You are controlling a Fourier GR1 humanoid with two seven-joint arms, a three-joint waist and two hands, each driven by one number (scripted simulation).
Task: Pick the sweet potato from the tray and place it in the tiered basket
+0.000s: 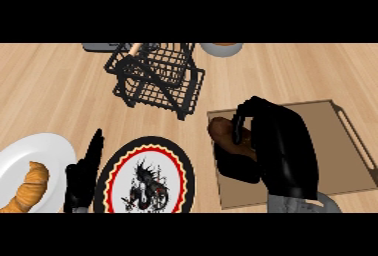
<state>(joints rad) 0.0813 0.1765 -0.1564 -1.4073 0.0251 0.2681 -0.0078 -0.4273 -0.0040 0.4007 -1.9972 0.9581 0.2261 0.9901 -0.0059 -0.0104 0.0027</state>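
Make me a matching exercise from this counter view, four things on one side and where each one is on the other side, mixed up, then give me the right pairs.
Things:
1. croissant
2. sweet potato
3. tiered basket
4. left hand

Places:
A. far side of the counter, beyond the tray
B. on the white plate
C. between the white plate and the patterned plate
D. on the tray, under the right hand

Pairs: 1-B, 2-D, 3-A, 4-C

Single head view, looking steeply down, close over wooden counter (44,90)
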